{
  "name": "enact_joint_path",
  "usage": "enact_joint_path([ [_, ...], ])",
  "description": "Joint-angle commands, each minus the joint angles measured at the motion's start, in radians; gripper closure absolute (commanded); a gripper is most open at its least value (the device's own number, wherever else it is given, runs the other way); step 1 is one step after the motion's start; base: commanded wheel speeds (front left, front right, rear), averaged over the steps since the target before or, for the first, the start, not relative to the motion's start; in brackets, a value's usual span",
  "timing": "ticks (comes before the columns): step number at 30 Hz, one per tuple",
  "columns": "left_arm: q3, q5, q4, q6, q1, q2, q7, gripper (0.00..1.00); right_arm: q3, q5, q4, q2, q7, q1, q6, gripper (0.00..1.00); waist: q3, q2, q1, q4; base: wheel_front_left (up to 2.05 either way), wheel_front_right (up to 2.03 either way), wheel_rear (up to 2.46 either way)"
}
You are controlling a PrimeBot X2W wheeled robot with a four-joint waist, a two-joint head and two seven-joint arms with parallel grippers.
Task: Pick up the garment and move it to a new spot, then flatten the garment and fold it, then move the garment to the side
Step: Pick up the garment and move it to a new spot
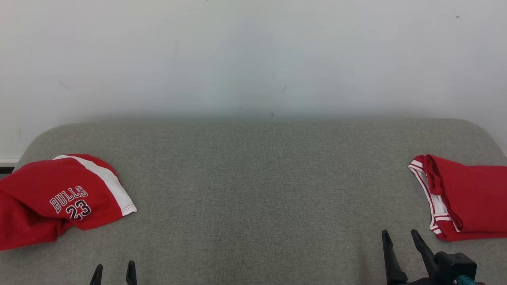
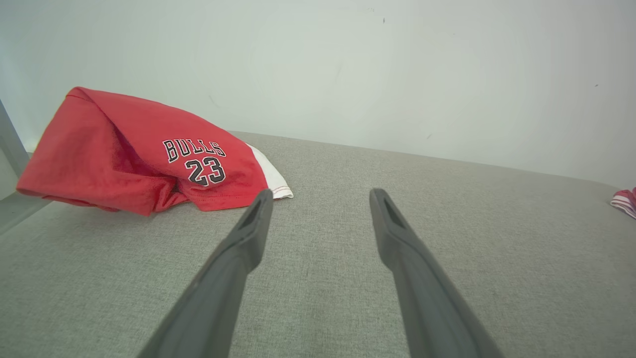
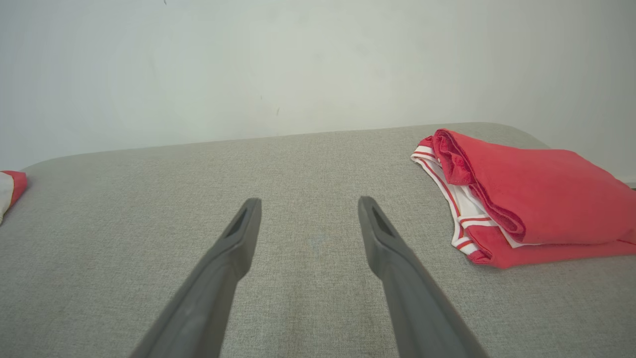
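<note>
Currently, left claw [image 1: 114,273] and right claw [image 1: 400,235] stand apart and empty above the grey padded surface [image 1: 253,178]. The crumpled red garment [image 1: 59,198], marked 23, lies far left; a folded red garment [image 1: 467,198] lies far right.

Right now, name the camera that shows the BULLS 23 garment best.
The left wrist view: the BULLS 23 garment lies whole in frame, lettering large and level. The head view cuts it off at the left edge, lettering tilted. The right wrist view catches a red-and-white corner at its left edge.
</note>
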Motion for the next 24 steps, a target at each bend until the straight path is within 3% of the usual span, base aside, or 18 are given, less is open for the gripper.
enact_joint_path([
  [1,-0.003,-0.004,-0.003,-0.001,-0.004,0.007,-0.003,0.0,0.001,-0.003,0.003,0.002,-0.005,0.003,-0.003,0.0,0.001,0.0,0.0,0.001,0.0,0.0,0.0],
  [9,-0.009,0.003,-0.007,-0.001,-0.013,0.016,-0.003,0.0,0.014,0.001,0.009,0.002,-0.009,0.016,-0.003,0.0,0.003,0.0,0.0,0.056,0.0,0.0,0.0],
  [24,-0.007,-0.022,0.006,0.0,0.014,0.056,-0.003,0.0,0.052,0.031,0.042,0.002,-0.034,0.027,-0.002,0.0,-0.022,0.0,0.0,0.394,0.0,0.0,0.0],
])
